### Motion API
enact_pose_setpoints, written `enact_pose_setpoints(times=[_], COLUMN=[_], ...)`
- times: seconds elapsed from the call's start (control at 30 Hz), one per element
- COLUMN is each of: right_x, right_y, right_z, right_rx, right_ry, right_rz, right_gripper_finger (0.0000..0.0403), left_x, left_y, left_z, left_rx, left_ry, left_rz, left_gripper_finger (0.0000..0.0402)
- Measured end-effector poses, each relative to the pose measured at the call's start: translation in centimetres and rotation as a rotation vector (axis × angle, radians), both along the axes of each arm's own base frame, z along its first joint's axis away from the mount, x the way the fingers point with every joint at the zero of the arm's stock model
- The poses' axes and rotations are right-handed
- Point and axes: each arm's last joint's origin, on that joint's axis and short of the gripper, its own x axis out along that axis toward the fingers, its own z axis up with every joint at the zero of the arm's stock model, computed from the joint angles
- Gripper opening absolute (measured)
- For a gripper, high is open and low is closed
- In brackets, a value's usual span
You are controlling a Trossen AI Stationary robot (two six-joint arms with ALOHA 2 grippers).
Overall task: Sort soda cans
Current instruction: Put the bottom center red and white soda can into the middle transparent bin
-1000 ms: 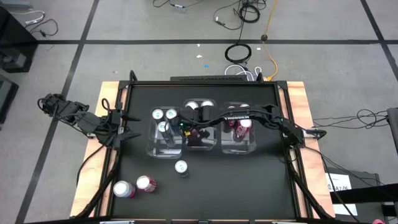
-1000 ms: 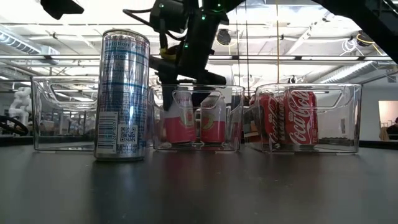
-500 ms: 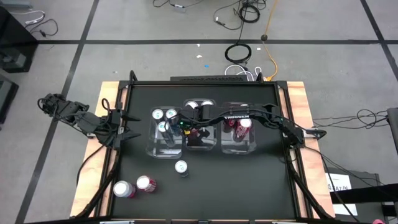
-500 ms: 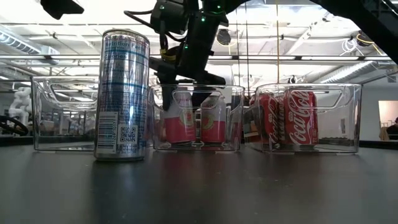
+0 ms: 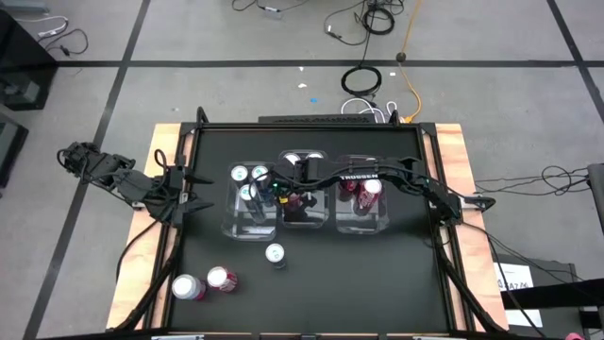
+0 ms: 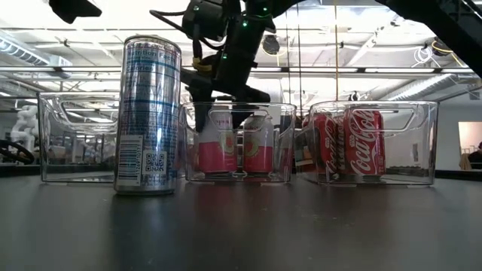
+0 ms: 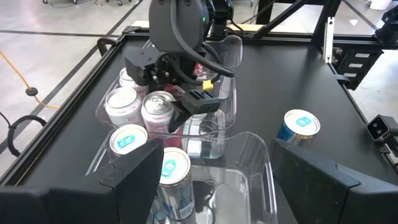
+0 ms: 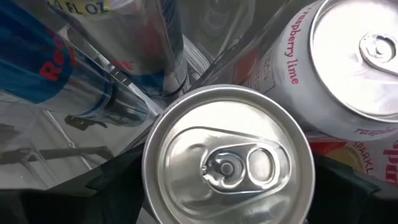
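Right claw [image 7: 186,102] hangs released over a pink can [image 8: 227,165] now standing in my middle bin [image 6: 286,143]. Left claw [image 5: 193,192] waits open. 3 cans [image 5: 275,253] remain loose on the surface [image 5: 377,274].

Three clear bins [image 5: 255,227] crowd mid-table (cans inside); the near-right tabletop [image 5: 377,283] lies open.
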Motion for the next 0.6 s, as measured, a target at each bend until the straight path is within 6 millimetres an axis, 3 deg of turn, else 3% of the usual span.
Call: enact_pose_setpoints(times=[0.4, 0.6], right_x=[-0.10, -0.16], right_y=[-0.05, -0.04], right_z=[0.15, 0.18], right_rx=[-0.025, -0.028], right_ry=[0.006, 0.013], right_rz=[-0.005, 0.003], right_gripper_finger=[0.0341, 0.0365], left_x=[0.00, 0.00], left_y=[0.00, 0.00], left_z=[-0.01, -0.01], left_rx=[0.000, 0.000], left_ry=[0.000, 0.000], left_rz=[0.000, 0.000], left_gripper_finger=[0.0304, 0.0304])
